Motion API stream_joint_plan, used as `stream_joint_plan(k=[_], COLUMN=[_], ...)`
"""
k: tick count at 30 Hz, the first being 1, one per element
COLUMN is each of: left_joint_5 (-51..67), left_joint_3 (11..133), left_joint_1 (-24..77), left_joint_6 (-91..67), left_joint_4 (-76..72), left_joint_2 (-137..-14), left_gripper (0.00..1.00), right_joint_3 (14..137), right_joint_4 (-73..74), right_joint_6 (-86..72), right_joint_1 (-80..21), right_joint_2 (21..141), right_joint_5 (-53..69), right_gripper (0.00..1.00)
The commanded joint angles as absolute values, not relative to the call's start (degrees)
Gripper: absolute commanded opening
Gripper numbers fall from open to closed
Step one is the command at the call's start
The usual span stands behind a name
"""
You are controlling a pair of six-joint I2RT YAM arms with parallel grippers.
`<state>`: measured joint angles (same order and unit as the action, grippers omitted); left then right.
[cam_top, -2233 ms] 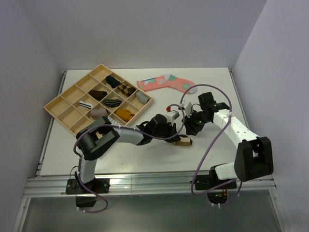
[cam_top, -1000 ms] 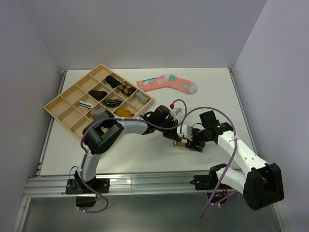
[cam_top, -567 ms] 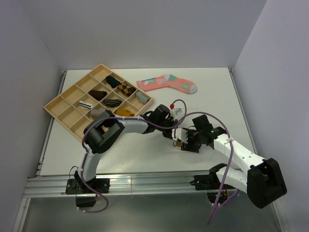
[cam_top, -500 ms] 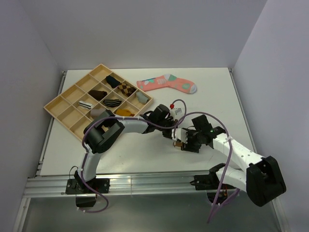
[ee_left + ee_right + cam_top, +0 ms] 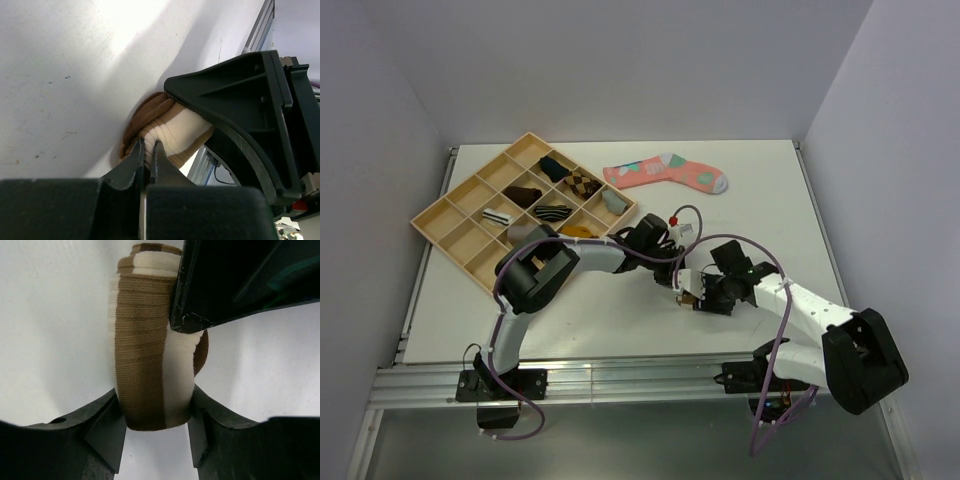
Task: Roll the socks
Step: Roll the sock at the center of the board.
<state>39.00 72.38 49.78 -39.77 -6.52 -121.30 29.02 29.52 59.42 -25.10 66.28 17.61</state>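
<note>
The brown sock with tan bands is wound into a tight roll just right of the table's middle. My left gripper is shut, pinching a fold of the roll's cream band between its fingertips. From the other side my right gripper clasps the roll, one finger pressed against each flank. The left finger covers the roll's upper right part there. A white sock with black stripes lies rolled in a tray compartment.
The wooden divider tray at the back left holds several rolled socks. A coral-pink sock with teal patches lies flat at the back centre. Both forearms and their purple cables crowd the table's middle.
My right gripper moved down around the roll, its fingers staying about half open. The left gripper kept its pinch and shifted slightly left and back.
</note>
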Motion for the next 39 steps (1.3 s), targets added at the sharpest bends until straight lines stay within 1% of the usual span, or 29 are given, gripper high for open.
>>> stream_joint_plan(k=[1, 4, 5, 7, 8, 10, 12, 13, 14, 15, 19, 24, 28, 30, 31, 34, 35, 37, 38, 39], left_joint_5=[38.8, 38.5, 38.3, 37.8, 36.7, 34.6, 32.7, 32.3, 31.3, 30.9, 26.4, 21.1, 16.7, 16.0, 14.8, 11.3, 8.3, 4.9, 1.5, 0.3], left_joint_3=[71.7, 72.1, 72.2, 72.1, 72.1, 71.8, 70.8, 70.0, 69.2, 67.3, 63.3, 55.9, 52.5, 48.1, 46.3, 40.6, 39.7, 37.4, 37.0, 37.7], left_joint_1=[50.1, 50.1, 50.2, 50.1, 50.1, 50.1, 49.7, 49.5, 49.0, 48.6, 47.5, 45.6, 44.7, 44.9, 44.9, 46.0, 47.3, 49.0, 51.4, 52.6], left_joint_6=[-39.2, -39.7, -39.8, -40.8, -41.1, -43.1, -46.0, -47.3, -48.8, -51.7, -57.0, -63.2, -66.5, -71.2, -73.2, -81.1, -85.1, -89.4, -92.0, -93.2], left_joint_4=[1.0, 1.4, 1.6, 1.8, 1.8, 1.4, 1.0, 0.4, -2.8, -4.1, -6.9, -10.6, -11.0, -13.2, -16.7, -20.3, -22.0, -24.6, -27.2, -26.8], left_joint_2=[-124.5, -124.6, -124.6, -124.5, -124.0, -123.3, -122.0, -121.4, -119.9, -119.1, -113.8, -107.3, -102.4, -100.6, -99.7, -95.6, -94.2, -92.7, -92.5, -92.3], left_gripper=[0.0, 0.01, 0.01, 0.03, 0.04, 0.06, 0.11, 0.12, 0.13, 0.19, 0.24, 0.35, 0.39, 0.4, 0.4, 0.42, 0.43, 0.48, 0.49, 0.52], right_joint_3=[28.9, 28.9, 28.9, 28.9, 28.8, 28.7, 28.7, 28.7, 28.9, 29.1, 29.8, 30.0, 30.1, 30.3, 30.3, 29.9, 29.9, 29.8, 29.8, 29.6], right_joint_4=[26.7, 26.4, 26.5, 26.2, 26.0, 25.7, 25.1, 24.9, 24.8, 24.5, 23.7, 23.2, 22.9, 22.9, 23.0, 22.6, 22.6, 22.4, 22.4, 22.3], right_joint_6=[58.3, 57.7, 57.6, 56.9, 56.5, 56.1, 55.0, 54.8, 54.1, 53.9, 52.6, 52.3, 51.9, 51.9, 51.9, 51.9, 52.0, 52.0, 52.1, 52.1], right_joint_1=[-25.6, -25.8, -25.8, -25.9, -25.9, -25.9, -25.9, -25.9, -25.9, -25.9, -26.0, -26.0, -26.0, -26.0, -26.0, -26.0, -26.0, -26.0, -26.0, -26.0], right_joint_2=[69.0, 69.9, 70.1, 70.2, 70.2, 70.2, 70.3, 70.4, 70.6, 70.8, 71.7, 72.0, 72.2, 72.3, 72.3, 71.9, 71.8, 71.7, 71.6, 71.6], right_joint_5=[15.9, 16.3, 16.4, 16.6, 16.6, 16.4, 16.1, 15.8, 15.6, 15.4, 14.2, 14.0, 13.8, 13.5, 13.5, 13.7, 13.7, 13.8, 14.1, 14.2], right_gripper=[0.52, 0.36, 0.27, 0.21, 0.14, 0.07, 0.03, 0.0, 0.0, 0.0, 0.0, 0.0, 0.0, 0.0, 0.0, 0.0, 0.0, 0.0, 0.0, 0.0])
